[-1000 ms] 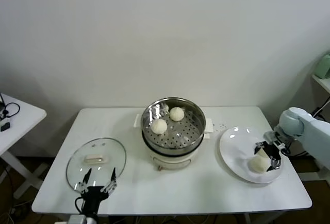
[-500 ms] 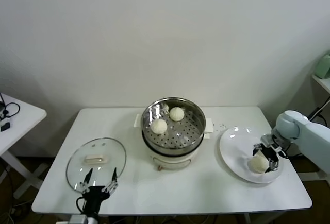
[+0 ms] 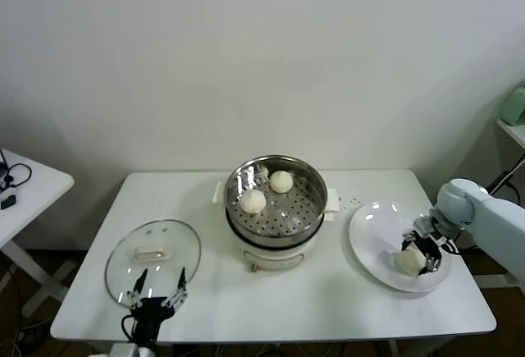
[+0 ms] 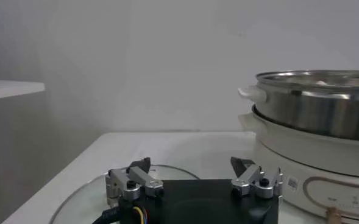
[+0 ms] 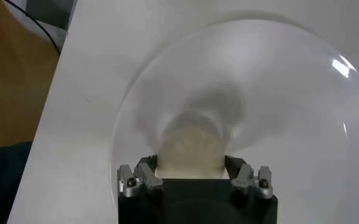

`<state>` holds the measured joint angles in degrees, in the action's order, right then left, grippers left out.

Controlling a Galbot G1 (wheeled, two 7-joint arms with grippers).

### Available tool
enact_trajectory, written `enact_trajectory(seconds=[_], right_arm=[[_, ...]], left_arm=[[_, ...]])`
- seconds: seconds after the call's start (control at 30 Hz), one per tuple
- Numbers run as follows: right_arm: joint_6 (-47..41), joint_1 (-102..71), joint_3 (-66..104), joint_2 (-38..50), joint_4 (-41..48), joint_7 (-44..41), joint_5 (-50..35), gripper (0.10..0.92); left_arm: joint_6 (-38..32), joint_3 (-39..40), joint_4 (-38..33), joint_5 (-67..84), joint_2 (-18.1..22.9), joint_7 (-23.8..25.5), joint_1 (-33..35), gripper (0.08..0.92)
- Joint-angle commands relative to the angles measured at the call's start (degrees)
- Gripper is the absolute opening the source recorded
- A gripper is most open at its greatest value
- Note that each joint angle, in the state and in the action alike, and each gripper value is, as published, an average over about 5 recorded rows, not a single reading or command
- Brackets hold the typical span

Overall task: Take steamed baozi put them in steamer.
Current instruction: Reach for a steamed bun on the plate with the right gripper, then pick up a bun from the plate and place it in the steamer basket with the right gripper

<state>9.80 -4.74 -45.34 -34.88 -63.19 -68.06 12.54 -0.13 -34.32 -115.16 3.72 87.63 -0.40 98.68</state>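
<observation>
On the white plate (image 3: 366, 234) at the right lies one pale baozi (image 3: 408, 260). My right gripper (image 3: 419, 254) is down over it, shut on the baozi (image 5: 188, 146) with a finger pressed to each side; the bun still rests on the plate (image 5: 277, 91). The steamer (image 3: 321, 189), a shiny perforated basket on a cream pot, stands mid-table with two baozi (image 3: 253, 201) (image 3: 281, 181) inside. My left gripper (image 3: 156, 280) is parked open at the front left, by the glass lid (image 3: 152, 250).
The glass lid (image 4: 69, 204) lies flat under my left gripper (image 4: 191, 167), with the steamer (image 4: 316, 97) close beside it. The table's right edge runs just past the plate. A second white table (image 3: 25, 189) stands at the far left.
My right gripper's fingers have come together onto the baozi on the plate and the hand has settled a little lower. The left arm has not moved.
</observation>
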Motion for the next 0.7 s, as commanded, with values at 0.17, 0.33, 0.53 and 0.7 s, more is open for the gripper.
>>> enact_trajectory(seconds=[0.17, 0.33, 0.53, 0.7], right_arm=[[0.24, -0.22, 0.33, 0.19, -0.09, 0.12, 0.60, 0.715], [0.36, -0.22, 0.48, 0.17, -0.14, 0.21, 0.84, 0.702], [1.17, 1.59, 0.98, 0.60, -1.41, -0.02, 0.13, 0.688], [4.92, 10.30, -1.63, 1.70, -6.63, -1.67, -1.35, 0.680]], left_arm=[[-0.09, 0.06, 0.07, 0.15, 0.10, -0.02, 0.04, 0.823], [-0.16, 0.06, 0.03, 0.18, 0.12, -0.04, 0.13, 0.823], [-0.10, 0.05, -0.02, 0.14, 0.05, -0.04, 0.07, 0.823], [0.18, 0.28, 0.01, -0.06, -0.13, -0.01, -0.20, 0.823]])
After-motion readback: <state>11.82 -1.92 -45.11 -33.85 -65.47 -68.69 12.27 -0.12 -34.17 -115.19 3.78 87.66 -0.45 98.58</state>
